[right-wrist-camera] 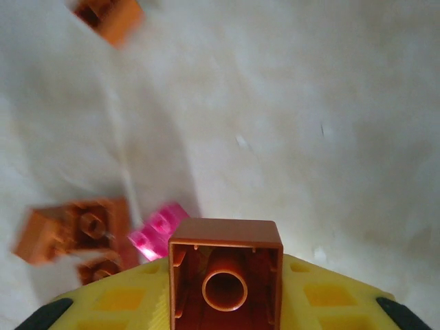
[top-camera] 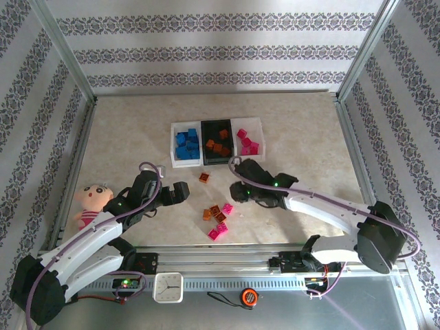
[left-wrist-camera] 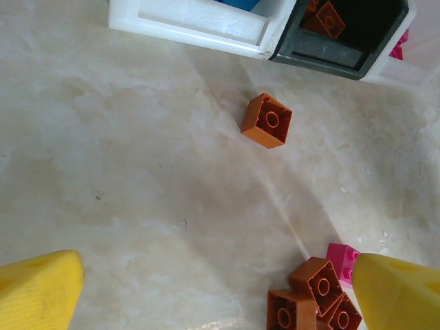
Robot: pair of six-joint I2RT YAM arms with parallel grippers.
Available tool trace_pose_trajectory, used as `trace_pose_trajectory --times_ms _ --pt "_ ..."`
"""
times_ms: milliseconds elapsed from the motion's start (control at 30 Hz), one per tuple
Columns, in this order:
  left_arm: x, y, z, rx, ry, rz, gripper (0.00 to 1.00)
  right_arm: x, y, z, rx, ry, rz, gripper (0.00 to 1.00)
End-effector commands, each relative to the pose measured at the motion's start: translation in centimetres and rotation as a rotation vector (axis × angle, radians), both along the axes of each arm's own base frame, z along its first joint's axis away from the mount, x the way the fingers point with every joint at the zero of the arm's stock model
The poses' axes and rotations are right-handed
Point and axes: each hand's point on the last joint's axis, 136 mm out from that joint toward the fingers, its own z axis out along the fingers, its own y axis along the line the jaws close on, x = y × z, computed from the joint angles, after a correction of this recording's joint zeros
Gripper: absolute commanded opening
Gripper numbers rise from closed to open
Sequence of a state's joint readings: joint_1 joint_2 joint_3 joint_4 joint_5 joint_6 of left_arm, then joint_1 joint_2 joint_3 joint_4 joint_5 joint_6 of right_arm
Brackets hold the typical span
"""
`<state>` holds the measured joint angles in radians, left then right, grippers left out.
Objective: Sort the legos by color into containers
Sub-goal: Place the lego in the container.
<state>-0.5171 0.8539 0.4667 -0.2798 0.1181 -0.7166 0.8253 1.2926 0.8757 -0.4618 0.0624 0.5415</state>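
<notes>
The right gripper (top-camera: 236, 192) is clamped on a brown brick (right-wrist-camera: 225, 271). Seen from above, the black bin (top-camera: 218, 162), holding others of that colour, lies near at its 11 o'clock. The left gripper (left-wrist-camera: 220, 289) hangs spread open, with a lone brick (left-wrist-camera: 267, 120) at its 2 o'clock.

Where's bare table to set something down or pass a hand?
Bare: the table left of the bins, beyond the doll; right of the bins to the side wall; the strip behind the bins. Crowded: in front of the bins, where the left gripper, the right gripper holding an orange brick, a lone orange brick and the loose pile sit close.
</notes>
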Motion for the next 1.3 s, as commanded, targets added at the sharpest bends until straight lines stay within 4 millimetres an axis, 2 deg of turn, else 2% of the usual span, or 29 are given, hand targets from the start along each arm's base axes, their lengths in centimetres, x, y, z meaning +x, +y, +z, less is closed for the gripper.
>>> trace_pose_trajectory --times_ms 0,100,200,300,467,600,667,733,800,867,1033,1267 --pt "0.2 0.0 0.0 0.004 -0.009 0.011 1.0 3.4 1.6 3.0 0.009 -0.1 0.036 0.33" --pt "0.2 0.1 0.1 0.008 -0.006 0.008 1.0 7.5 3.3 4.8 0.024 -0.163 0.012 0.33" --pt "0.2 0.0 0.1 0.009 -0.005 0.004 1.0 11.4 4.7 4.7 0.019 -0.17 -0.018 0.33" --pt "0.1 0.0 -0.1 0.008 -0.002 -0.002 1.0 14.8 5.9 3.6 -0.014 -0.173 -0.048 0.34" --pt "0.0 -0.2 -0.1 0.008 0.006 -0.014 1.0 18.7 6.7 1.3 -0.062 -0.161 -0.095 0.36" --pt "0.0 -0.4 0.0 0.013 0.011 -0.031 1.0 20.7 6.7 -0.1 -0.074 -0.143 -0.129 0.42" --pt "0.0 -0.5 0.1 0.014 0.013 -0.037 1.0 21.2 6.7 -0.4 -0.068 -0.134 -0.14 0.47" --pt "0.1 -0.7 0.1 0.008 0.01 -0.043 1.0 21.6 6.7 -0.4 -0.065 -0.131 -0.147 0.58" --pt "0.1 -1.1 0.3 -0.005 0.004 -0.061 1.0 21.6 6.7 0.3 -0.056 -0.138 -0.146 0.67" --pt "0.3 -1.6 0.4 -0.017 0.002 -0.084 1.0 21.2 6.5 0.9 -0.046 -0.144 -0.144 0.72" --pt "-0.1 -3.7 0.3 -0.009 0.052 -0.196 0.87 18.9 5.5 2.3 0.011 -0.15 -0.142 0.75" --pt "-3.2 -8.8 -1.5 0.07 0.092 -0.432 0.81 15.2 2.7 1.2 0.009 -0.125 -0.15 0.75"
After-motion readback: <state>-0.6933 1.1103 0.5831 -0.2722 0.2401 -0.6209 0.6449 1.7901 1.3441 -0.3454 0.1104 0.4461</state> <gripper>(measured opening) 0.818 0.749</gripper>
